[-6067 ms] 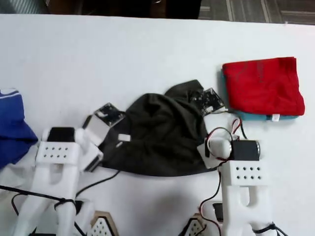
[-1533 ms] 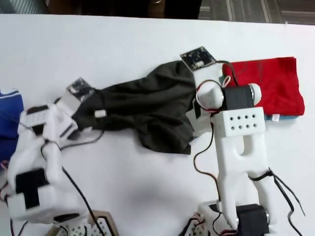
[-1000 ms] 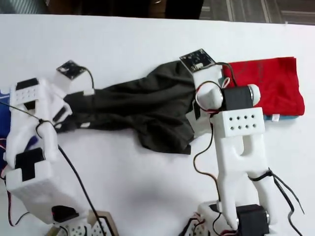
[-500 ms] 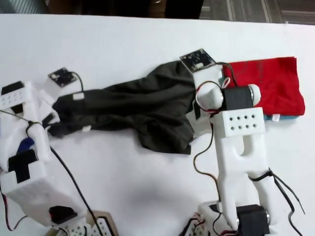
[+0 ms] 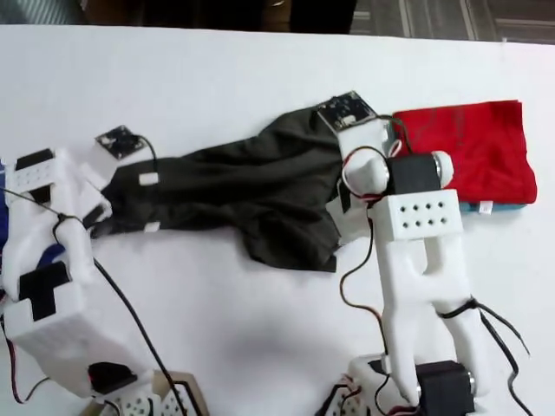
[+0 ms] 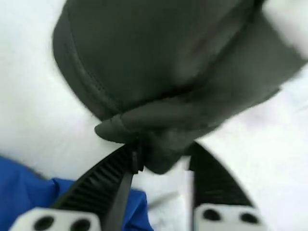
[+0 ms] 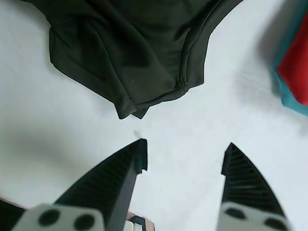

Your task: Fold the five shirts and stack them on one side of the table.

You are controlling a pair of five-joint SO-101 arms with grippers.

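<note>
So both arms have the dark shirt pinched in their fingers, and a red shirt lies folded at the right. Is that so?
Not quite. Only the left fingers pinch the dark shirt; the right wrist view shows the right fingers open, holding nothing. The red shirt does lie folded at the right.

Nothing written, numbered or signed can be read anywhere. Two small white tags (image 5: 148,179) sit on the left end of the dark shirt (image 5: 251,186). A third tag (image 5: 485,207) sticks out at the near edge of the folded pile under the red shirt (image 5: 464,152) on the right. Any print on them is too small to tell.
</note>
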